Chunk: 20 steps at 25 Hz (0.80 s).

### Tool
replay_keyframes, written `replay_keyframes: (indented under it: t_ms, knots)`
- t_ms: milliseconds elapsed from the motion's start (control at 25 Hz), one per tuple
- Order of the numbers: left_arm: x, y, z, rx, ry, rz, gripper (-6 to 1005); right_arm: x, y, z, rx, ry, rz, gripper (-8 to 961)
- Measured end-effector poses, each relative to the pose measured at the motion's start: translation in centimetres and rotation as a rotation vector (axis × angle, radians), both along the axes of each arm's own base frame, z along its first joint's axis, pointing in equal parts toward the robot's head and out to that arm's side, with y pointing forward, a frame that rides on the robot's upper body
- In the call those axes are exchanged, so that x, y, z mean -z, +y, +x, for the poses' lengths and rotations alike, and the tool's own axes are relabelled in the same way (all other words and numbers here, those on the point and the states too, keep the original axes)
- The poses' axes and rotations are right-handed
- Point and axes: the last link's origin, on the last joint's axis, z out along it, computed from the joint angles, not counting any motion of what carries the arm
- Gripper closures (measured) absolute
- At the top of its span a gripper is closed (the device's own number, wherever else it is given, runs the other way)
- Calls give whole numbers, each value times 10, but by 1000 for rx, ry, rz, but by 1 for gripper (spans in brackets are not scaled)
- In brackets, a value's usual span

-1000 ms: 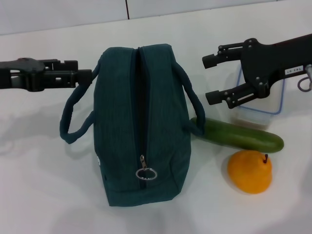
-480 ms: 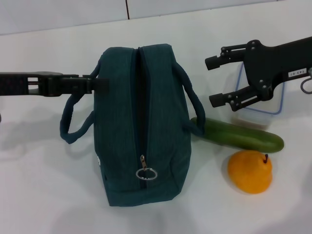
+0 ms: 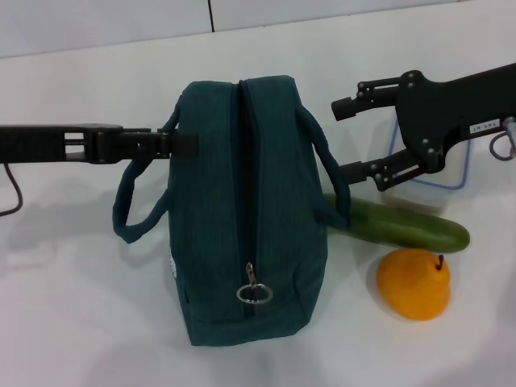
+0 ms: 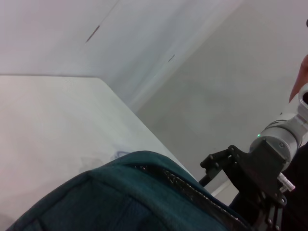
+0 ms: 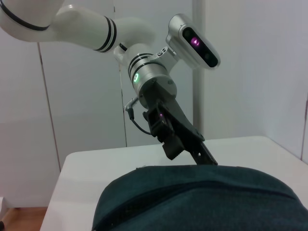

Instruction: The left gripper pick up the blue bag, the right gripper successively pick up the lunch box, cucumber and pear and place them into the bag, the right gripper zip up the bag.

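Note:
The dark blue bag (image 3: pixel 242 210) stands in the middle of the table, its zip line running along the top and the ring pull (image 3: pixel 254 292) at the near end. My left gripper (image 3: pixel 184 143) reaches in from the left, over the bag's left handle (image 3: pixel 133 205) and against the bag's top edge. My right gripper (image 3: pixel 343 139) is open, just right of the bag's right handle, above the clear lunch box (image 3: pixel 451 181). The green cucumber (image 3: pixel 403 226) lies beside the bag. The orange pear (image 3: pixel 414 282) sits in front of it.
The white table (image 3: pixel 72 306) ends at a pale wall behind. The left wrist view shows the bag's top (image 4: pixel 134 192) and the right gripper (image 4: pixel 240 173) beyond it. The right wrist view shows the bag (image 5: pixel 202 197) and the left arm (image 5: pixel 159 91).
The left gripper has reached right to the bag's top edge. The bag has shifted right and nearer. The right gripper has moved slightly left, still open.

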Motion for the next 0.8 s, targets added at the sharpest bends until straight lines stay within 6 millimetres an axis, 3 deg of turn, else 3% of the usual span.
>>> replay_keyframes:
  t_ms: [800]
  knots:
    - [13, 3, -1, -7, 19, -12, 181, 1, -1, 2, 15, 7, -6, 83]
